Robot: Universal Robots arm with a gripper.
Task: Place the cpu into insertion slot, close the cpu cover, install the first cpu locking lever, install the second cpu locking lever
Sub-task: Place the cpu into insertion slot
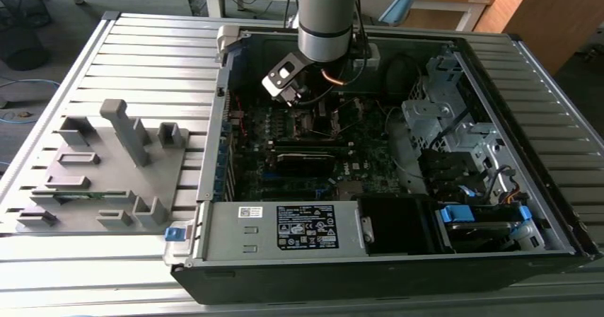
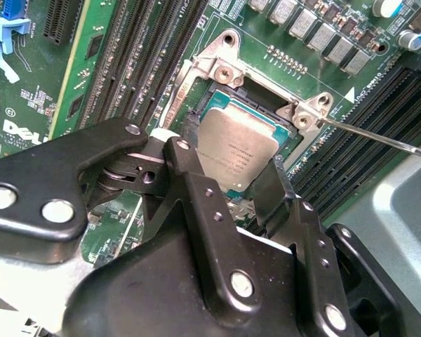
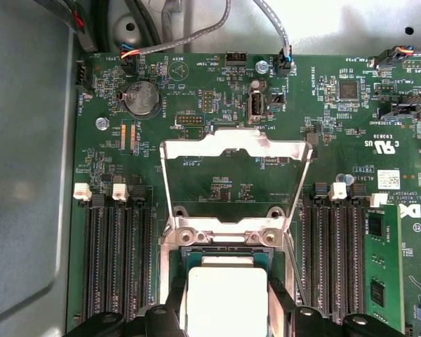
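We found the robot arm (image 1: 326, 20) hanging over an open computer case (image 1: 378, 278) that lay on a slatted metal table (image 1: 141, 55). A grey tray of moulded holders (image 1: 109, 182) sat just beside the case on the exterior view's left, and the arm's lower end was down near the middle of the dark green motherboard (image 1: 274, 129).

In the second wrist view the gripper (image 2: 235, 160) was closed on the cpu (image 2: 237, 149), its black fingers (image 2: 186, 165) pressed against two opposite edges of the chip and pinching it between them. The cpu sat squarely over the insertion slot (image 2: 256, 95), whose dark edge and silvery corner brackets showed just past the chip. We could not tell whether the chip was fully seated or held a touch above the socket.

In the first wrist view the cpu cover (image 3: 235, 142) stood open, tilted up at an angle over the board on the far side of the slot and joined to it along one edge, with bare green board visible through its square window. A thin silvery rod (image 2: 379, 137) ran out from one corner bracket, lifted clear of the board. Rows of long black memory slots (image 3: 119, 260) flanked the socket on both sides, and a coin battery (image 3: 144, 97) lay beyond the open cover, well apart from the gripper
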